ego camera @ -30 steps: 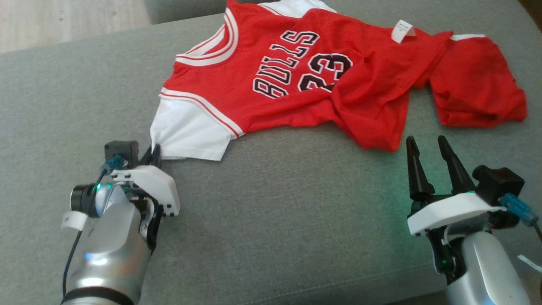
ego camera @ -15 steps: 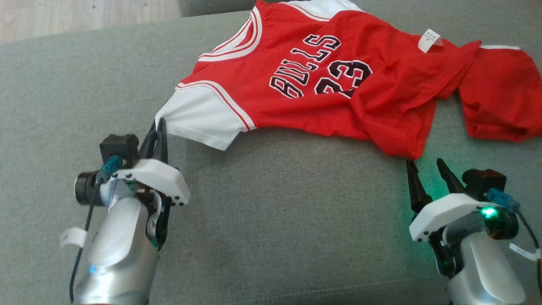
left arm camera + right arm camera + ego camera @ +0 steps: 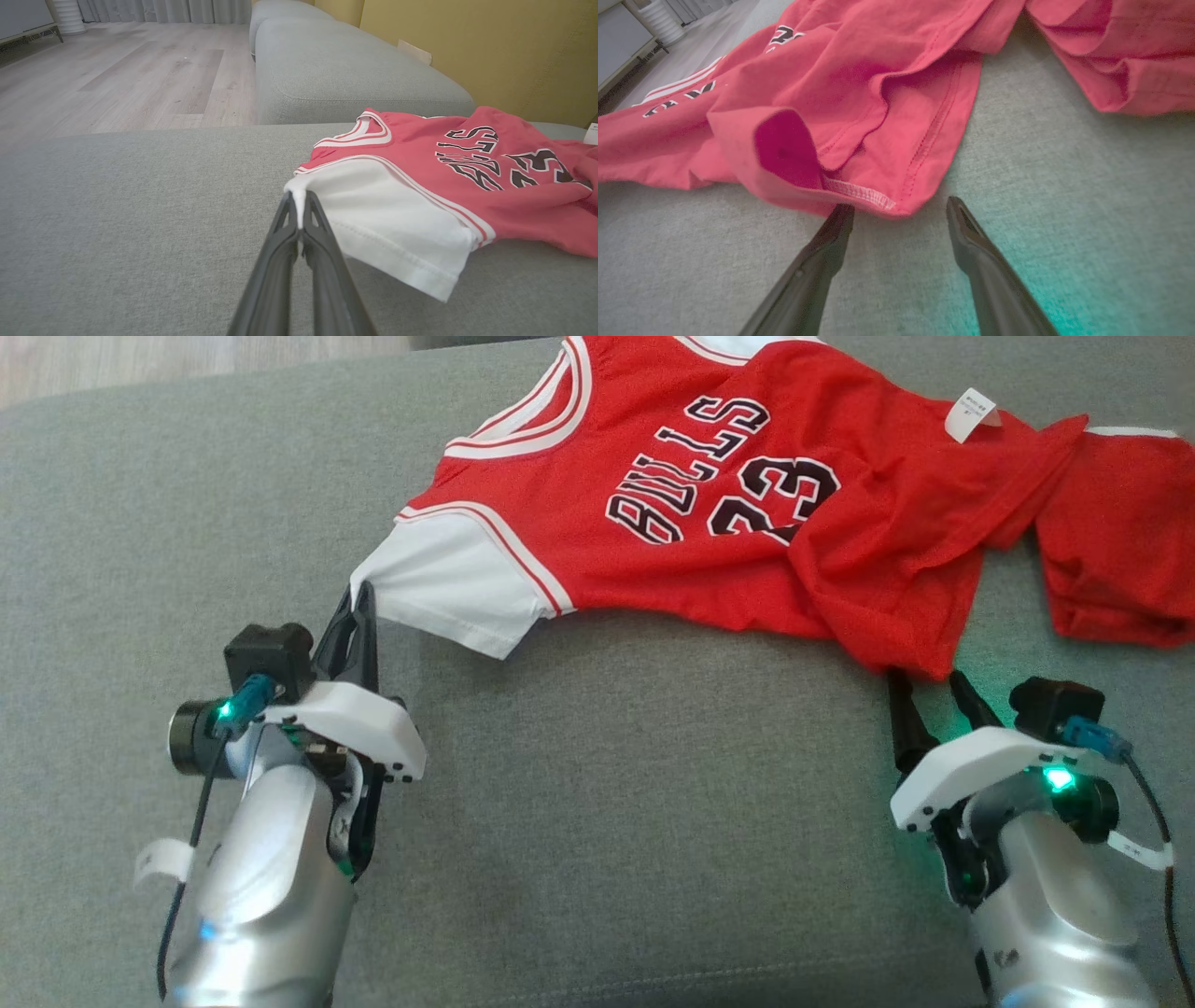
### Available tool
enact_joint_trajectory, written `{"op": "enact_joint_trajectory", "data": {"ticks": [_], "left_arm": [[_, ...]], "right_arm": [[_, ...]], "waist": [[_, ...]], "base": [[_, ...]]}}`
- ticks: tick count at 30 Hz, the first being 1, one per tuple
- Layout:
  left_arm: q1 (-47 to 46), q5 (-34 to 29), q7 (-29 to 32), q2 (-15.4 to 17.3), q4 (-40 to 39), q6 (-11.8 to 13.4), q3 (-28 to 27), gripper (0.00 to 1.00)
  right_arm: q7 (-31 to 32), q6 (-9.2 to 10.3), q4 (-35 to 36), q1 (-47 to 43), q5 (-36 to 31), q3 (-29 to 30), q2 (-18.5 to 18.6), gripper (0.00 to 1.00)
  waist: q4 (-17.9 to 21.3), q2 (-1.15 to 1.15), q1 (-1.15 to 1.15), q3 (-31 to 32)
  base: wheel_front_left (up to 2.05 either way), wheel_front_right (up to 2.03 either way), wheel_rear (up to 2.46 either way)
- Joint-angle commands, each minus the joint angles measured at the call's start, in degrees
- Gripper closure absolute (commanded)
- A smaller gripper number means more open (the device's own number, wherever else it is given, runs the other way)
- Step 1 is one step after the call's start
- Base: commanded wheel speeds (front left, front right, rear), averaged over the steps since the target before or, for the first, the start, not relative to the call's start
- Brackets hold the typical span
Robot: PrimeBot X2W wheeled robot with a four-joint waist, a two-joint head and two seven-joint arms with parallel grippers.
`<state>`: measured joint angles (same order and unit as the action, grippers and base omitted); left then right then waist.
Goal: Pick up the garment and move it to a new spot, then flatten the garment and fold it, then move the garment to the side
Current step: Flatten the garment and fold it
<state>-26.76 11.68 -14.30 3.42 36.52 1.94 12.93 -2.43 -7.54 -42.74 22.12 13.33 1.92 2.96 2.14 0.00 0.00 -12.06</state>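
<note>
Live: one corner pinched, one hem waiting.
Your left gripper (image 3: 359, 595) is clamped on the white sleeve corner (image 3: 303, 189) of the jersey (image 3: 747, 523), which lies crumpled across the grey cushion (image 3: 607, 803); your right gripper (image 3: 900, 207) stands wide at the folded red hem (image 3: 859, 193). Close there and you may catch doubled layers; tug and that thin pinch may slip. Count: one jersey, two grippers, one tag (image 3: 971, 415).

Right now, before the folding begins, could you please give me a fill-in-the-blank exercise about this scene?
1. The left gripper is shut on the garment's ___ sleeve.
2. The right gripper, close to the red hem, has its jaws ___.
3. The number printed on the garment is ___.
4. The garment lies on a sofa whose colour is ___.

Missing words: white; open; 23; grey.
</note>
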Motion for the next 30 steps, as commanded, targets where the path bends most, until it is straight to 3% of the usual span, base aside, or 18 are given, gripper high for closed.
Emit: {"op": "enact_joint_trajectory", "data": {"ticks": [1,25,26,27,28,29,30], "left_arm": [[-1.6,-0.5,-0.7,1.1,-2.2,-0.4,-1.3,1.0],[-2.2,-0.9,-0.7,0.9,-2.0,-0.8,-0.5,1.0],[-2.2,-0.9,-0.7,0.9,-1.9,-0.8,-0.4,1.0],[-2.2,-0.9,-0.7,0.9,-1.9,-0.8,-0.4,1.0],[-2.2,-0.9,-0.7,0.9,-1.9,-0.8,-0.4,1.0],[-2.2,-0.9,-0.7,1.0,-1.8,-0.8,-0.4,1.0],[-2.1,-1.0,-0.7,1.0,-1.8,-0.7,-0.4,1.0]], "right_arm": [[-1.2,0.05,0.2,2.2,0.7,-1.8,-0.1,0.0],[-7.0,0.05,-8.9,8.1,8.3,-4.0,-0.1,0.0],[-7.2,0.05,-9.3,8.2,8.4,-4.1,-0.1,0.14],[-7.3,0.05,-9.7,8.4,8.6,-4.3,-0.1,0.45],[-7.5,0.05,-10.0,8.5,8.8,-4.5,-0.1,0.68],[-7.6,0.05,-10.3,8.6,9.0,-4.6,-0.1,1.0],[-7.7,0.05,-10.6,8.7,9.1,-4.8,-0.1,1.0]], "waist": [[-0.1,0.0,0.0,-0.2],[-0.2,0.0,0.0,-1.2],[-0.2,0.0,0.0,-1.2],[-0.3,0.0,0.0,-1.1],[-0.3,0.0,0.0,-1.1],[-0.3,0.0,0.0,-1.0],[-0.3,0.0,0.0,-0.9]], "base": [[0.0,0.0,0.0],[0.0,0.0,0.0],[0.0,0.0,0.0],[0.0,0.0,0.0],[0.0,0.0,0.0],[0.0,0.0,0.0],[0.0,0.0,0.0]]}}
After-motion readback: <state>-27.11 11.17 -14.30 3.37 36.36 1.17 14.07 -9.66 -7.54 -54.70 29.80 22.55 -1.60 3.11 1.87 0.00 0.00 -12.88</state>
